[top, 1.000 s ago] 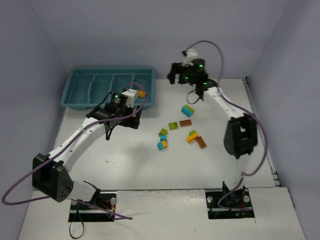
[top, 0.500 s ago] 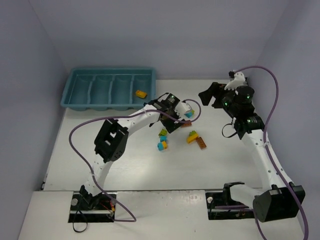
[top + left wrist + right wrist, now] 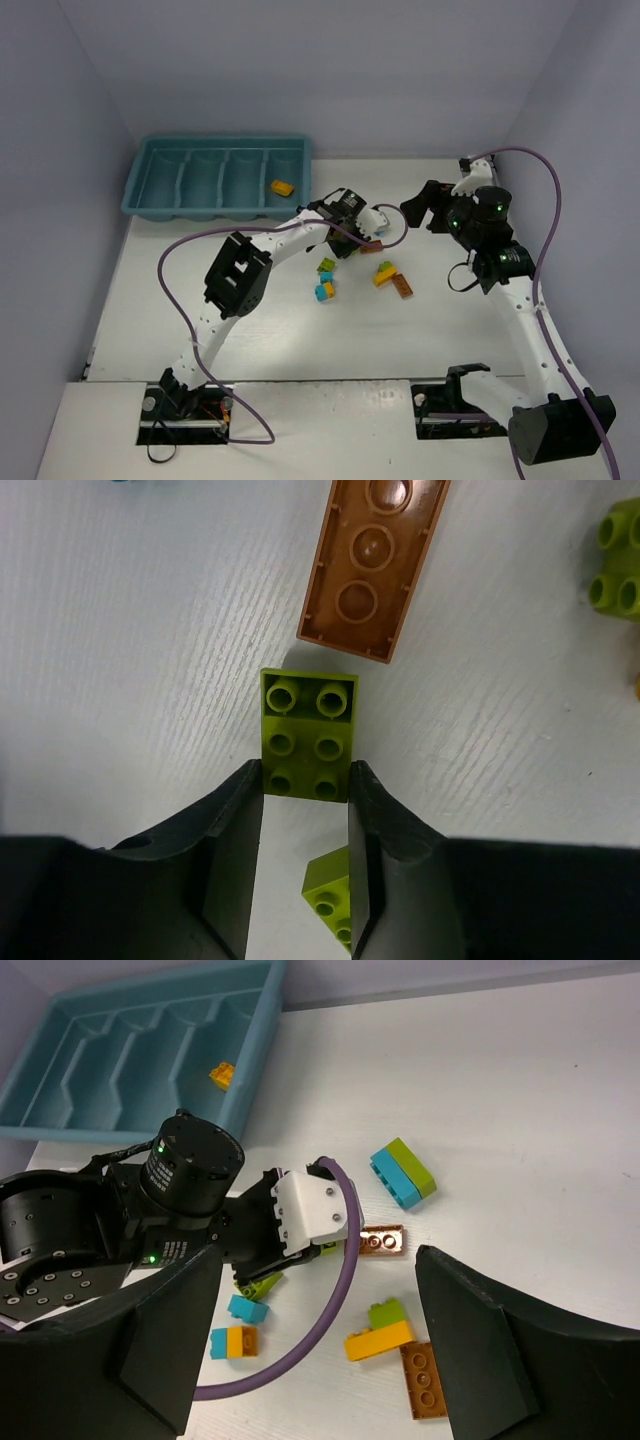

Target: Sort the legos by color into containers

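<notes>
The left hand (image 3: 305, 772) pinches the near end of a lime green brick (image 3: 308, 730), one finger against each long side. The brick lies flat on the white surface (image 3: 120, 630), just short of a brown brick (image 3: 372, 565). The step in hand looks like picking a green piece. Next the fingers open again, still over the bricks on the table. The tray's rightmost compartment holds a yellow-orange brick (image 3: 282, 187), so green belongs in another. The right hand (image 3: 318, 1260) hovers spread and empty.
</notes>
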